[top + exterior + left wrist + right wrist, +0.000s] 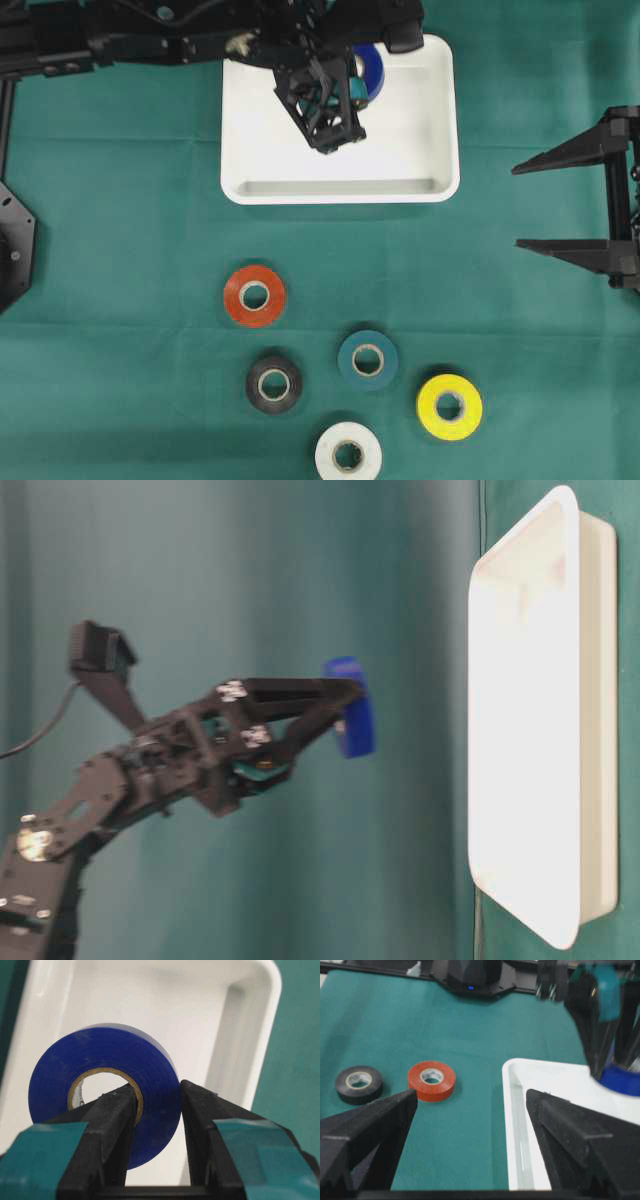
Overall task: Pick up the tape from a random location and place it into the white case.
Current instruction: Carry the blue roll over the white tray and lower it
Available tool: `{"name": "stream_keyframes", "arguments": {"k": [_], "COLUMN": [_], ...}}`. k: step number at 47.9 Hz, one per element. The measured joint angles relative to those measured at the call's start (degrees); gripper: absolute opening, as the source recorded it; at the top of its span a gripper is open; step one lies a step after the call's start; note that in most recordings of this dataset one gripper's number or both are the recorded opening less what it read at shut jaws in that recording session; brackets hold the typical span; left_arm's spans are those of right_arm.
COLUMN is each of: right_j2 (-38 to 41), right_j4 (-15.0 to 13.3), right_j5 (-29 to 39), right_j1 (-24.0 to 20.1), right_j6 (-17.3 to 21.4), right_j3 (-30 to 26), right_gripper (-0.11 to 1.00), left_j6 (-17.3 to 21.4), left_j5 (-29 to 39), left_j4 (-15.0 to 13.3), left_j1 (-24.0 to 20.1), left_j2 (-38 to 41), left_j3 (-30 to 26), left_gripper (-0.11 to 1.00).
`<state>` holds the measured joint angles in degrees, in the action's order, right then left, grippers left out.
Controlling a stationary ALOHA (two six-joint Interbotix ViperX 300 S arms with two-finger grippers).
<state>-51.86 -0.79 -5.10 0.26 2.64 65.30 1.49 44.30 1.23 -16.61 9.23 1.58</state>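
Two tools are in the room. The left tool (157, 1105) pinches a blue tape roll (102, 1087) on edge: one finger goes through the hole of the roll, the other presses on its outer face. The roll hangs above the white case (340, 185) and does not touch its floor, as the table-level view shows a gap between them. From above, the arm covers most of the roll and only a blue arc is seen beside it. In the table-level view the roll is a little blurred.

The blue roll has a pale cardboard core with some print inside, too small to read. The case is a shallow white tray with rounded corners and a raised rim; I see nothing lying in it.

The right tool (565, 205) stays at the right edge of the green tabletop (120, 250), with its fingers spread wide and nothing between them. Its arm is cut off by the picture edge.

Five more rolls lie flat on the tabletop below the case, one of each colour: orange roll (254, 295), black roll (274, 384), teal roll (367, 360), yellow roll (449, 406) and white roll (348, 453), the last one partly cut by the bottom edge.
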Motion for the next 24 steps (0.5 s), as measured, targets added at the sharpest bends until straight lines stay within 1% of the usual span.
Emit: {"name": "stream_keyframes", "arguments": {"k": [17, 24], "right_j2": [0.35, 0.79], "right_j4": [0.00, 0.00], "right_j5": [0.00, 0.00], "right_j1": [0.00, -0.09], "right_j6": [0.00, 0.00], "right_j3": [0.00, -0.09], "right_gripper": [0.89, 0.89], "left_j6": [-0.09, 0.00], "left_j5": [-10.02, -12.39], "left_j4": [0.00, 0.00], "left_j1": [-0.62, -1.23], "left_j2": [4.39, 6.50], "left_j3": [5.89, 7.47], "left_gripper": [0.22, 0.22]}}
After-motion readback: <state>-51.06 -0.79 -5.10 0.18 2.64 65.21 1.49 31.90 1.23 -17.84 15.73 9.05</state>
